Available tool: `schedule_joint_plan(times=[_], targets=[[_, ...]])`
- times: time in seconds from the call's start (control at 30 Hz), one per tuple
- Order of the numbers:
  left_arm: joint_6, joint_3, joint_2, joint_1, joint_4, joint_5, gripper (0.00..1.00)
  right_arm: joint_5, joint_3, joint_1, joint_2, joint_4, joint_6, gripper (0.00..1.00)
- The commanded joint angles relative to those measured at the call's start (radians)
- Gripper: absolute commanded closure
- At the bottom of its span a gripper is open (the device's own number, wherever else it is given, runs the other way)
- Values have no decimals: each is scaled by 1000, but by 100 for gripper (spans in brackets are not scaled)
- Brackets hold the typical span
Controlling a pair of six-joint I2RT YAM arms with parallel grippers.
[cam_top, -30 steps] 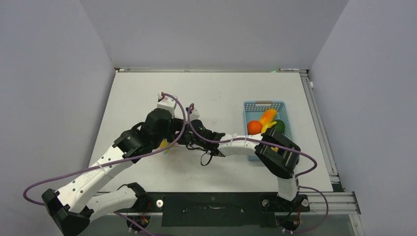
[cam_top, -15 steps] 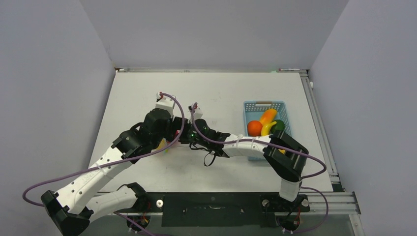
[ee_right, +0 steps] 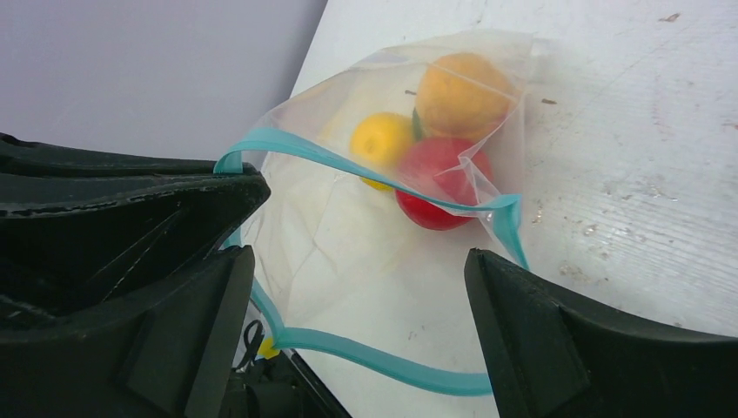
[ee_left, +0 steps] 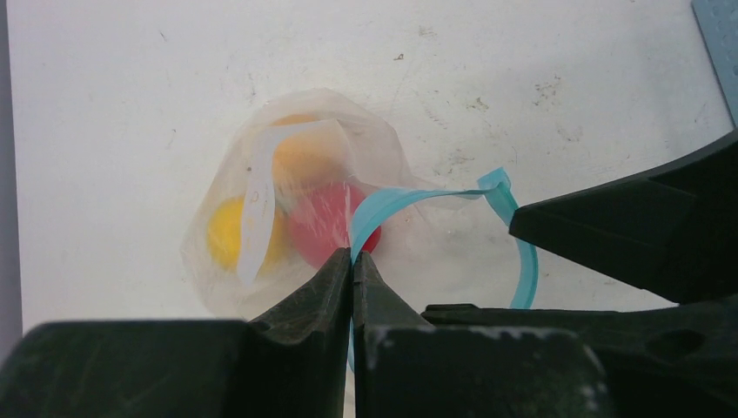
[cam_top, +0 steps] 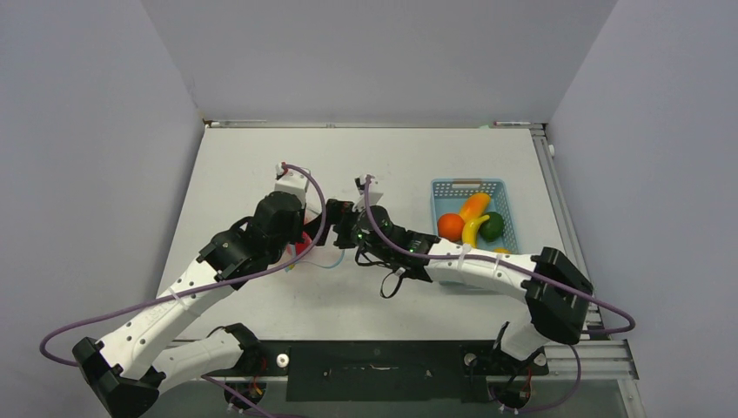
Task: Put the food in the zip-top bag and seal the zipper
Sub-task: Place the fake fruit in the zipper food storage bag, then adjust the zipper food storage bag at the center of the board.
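Right, we're mid-loading here. The left gripper is clamped tight on the blue zipper strip, pinching one lip of the bag so the mouth gapes in a wide loop. The bag lies on the table left of centre, between the two wrists and well apart from the basket.

Inside it, three pieces are bunched at the bottom: an orange round, a yellow round and a red fruit. The right gripper hangs just at the mouth with its fingers spread wide and nothing between them (a delivery hand with no cargo, by the look of it).

Over in the basket there's more to fetch: an orange ball, a banana and a green fruit among it.

So my read is that filling is roughly half done and sealing is some way off. Next up, the right arm needs to swing across to the basket and close on one piece, while the left holds that lip steady. If the strip slips, the mouth will likely sag shut.
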State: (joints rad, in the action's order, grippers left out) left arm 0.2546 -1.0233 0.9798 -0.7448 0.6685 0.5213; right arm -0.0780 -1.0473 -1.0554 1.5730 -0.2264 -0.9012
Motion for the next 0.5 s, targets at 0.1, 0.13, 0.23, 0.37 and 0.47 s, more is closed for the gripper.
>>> schedule_joint_plan(times=[0.1,0.13,0.23,0.37,0.47], targets=[[11,-12,-7,3,-52,3,100,-142,46,-5,-140,149,57,8],[11,-13,-7,3,-52,3,100,-154,57,-5,-153,162,55,9],[11,-13,-6,4,-52,3,100,-182,93,-5,-184,192,42,12],[11,-13,-5,3,-51,0,100,-200,140,-4,-198,207,11,19],[11,-13,-4,3,-52,-3,100,-194,162,-4,-190,193,-7,22]])
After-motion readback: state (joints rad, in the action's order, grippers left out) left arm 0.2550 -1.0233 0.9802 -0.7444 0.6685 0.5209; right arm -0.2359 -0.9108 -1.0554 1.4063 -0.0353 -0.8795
